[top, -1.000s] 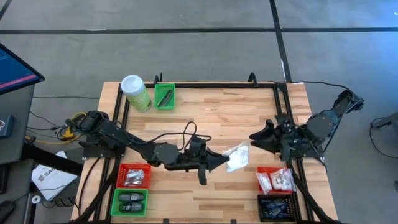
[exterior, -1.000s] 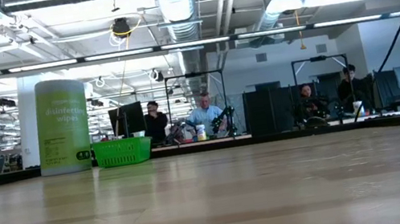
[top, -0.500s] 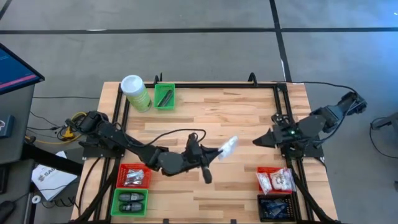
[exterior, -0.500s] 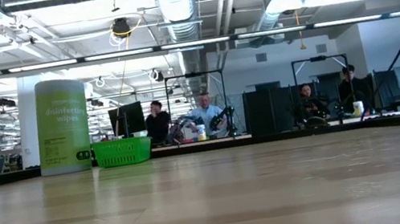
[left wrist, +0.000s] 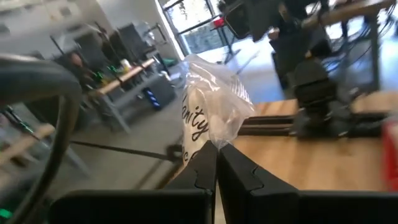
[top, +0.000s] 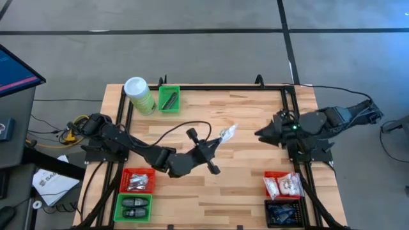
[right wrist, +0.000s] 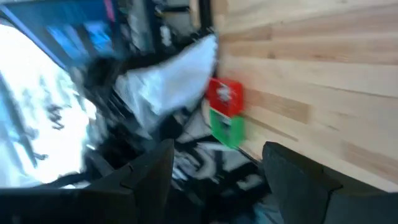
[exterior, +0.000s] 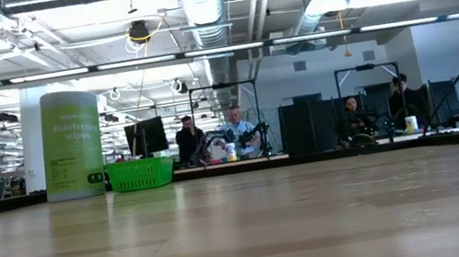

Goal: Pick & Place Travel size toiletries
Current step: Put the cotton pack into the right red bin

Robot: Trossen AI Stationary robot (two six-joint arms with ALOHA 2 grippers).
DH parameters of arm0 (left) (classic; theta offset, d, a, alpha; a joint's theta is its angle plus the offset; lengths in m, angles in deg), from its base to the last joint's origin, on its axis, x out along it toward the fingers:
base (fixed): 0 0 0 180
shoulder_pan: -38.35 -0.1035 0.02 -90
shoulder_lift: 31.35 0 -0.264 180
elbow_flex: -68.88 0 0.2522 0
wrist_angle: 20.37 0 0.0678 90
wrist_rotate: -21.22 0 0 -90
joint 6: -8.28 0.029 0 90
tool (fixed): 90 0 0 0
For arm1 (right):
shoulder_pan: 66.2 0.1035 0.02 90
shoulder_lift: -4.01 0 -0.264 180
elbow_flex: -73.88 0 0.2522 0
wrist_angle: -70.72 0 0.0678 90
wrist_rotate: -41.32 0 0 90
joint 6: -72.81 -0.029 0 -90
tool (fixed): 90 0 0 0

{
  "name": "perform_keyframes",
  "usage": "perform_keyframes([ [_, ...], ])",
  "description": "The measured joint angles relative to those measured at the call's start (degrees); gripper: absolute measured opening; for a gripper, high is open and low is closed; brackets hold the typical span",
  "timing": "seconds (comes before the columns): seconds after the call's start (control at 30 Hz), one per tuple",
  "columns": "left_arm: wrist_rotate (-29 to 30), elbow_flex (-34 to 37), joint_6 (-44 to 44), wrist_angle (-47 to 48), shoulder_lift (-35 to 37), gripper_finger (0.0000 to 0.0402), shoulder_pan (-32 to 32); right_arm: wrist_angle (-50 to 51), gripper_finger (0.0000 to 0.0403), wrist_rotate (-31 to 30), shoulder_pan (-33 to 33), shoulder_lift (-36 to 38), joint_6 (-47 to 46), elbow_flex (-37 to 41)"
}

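My left gripper (top: pixel 218 138) is over the middle of the table, shut on one of the travel size toiletries, a white crinkly sachet (top: pixel 227 133) with dark print (left wrist: pixel 211 102). My right gripper (top: pixel 259 133) hangs near the table's right side, pointing at the sachet from a short way off. In the right wrist view its fingers (right wrist: pixel 217 171) stand open with nothing between them, and the sachet (right wrist: pixel 177 78) shows ahead. Neither gripper shows in the low view. My left gripper pinches one end of the sachet (left wrist: pixel 210 143) between its two fingertips. The fingers lie about level and come from the table's left, slanting toward the far edge. The rest of the sachet sticks out beyond the fingertips, lifted clear of the table.
A red bin (top: pixel 137 181) and a green bin (top: pixel 132 207) stand at the near left. A red bin (top: pixel 283 185) with white sachets and a black bin (top: pixel 283 213) stand at the near right. A green canister (top: pixel 139 94) and a small green bin (top: pixel 169 99) stand at the far left.
My left gripper has rolled and swung toward the table's far edge, carrying the sachet clear of the table. My right gripper has rolled about its own line and stayed near the right side.
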Motion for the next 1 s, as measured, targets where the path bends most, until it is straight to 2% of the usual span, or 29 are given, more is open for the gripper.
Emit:
perform_keyframes([
  [0.13,0.7,-1.5,8.4,-0.2,0.0,0.0000,-1.7,-5.8,0.0236,2.5,-6.2,-1.3,-0.1,0.0],
  [0.3,3.2,-2.9,18.3,-0.2,0.0,0.0000,-4.2,-13.5,0.0233,9.5,-14.3,-4.7,1.4,0.0],
  [0.53,3.2,-2.9,26.6,-0.1,0.0,0.0000,-6.2,-21.0,0.0233,16.3,-22.4,-10.6,3.1,0.0],
  [0.83,2.9,-2.9,31.2,-0.1,0.0,0.0000,-7.5,-30.5,0.0233,23.8,-26.2,-17.5,3.0,0.0],
  [1.0,2.7,-2.9,31.2,-0.1,0.0,0.0000,-7.8,-31.5,0.0233,24.2,-26.4,-18.5,3.2,0.0],
])
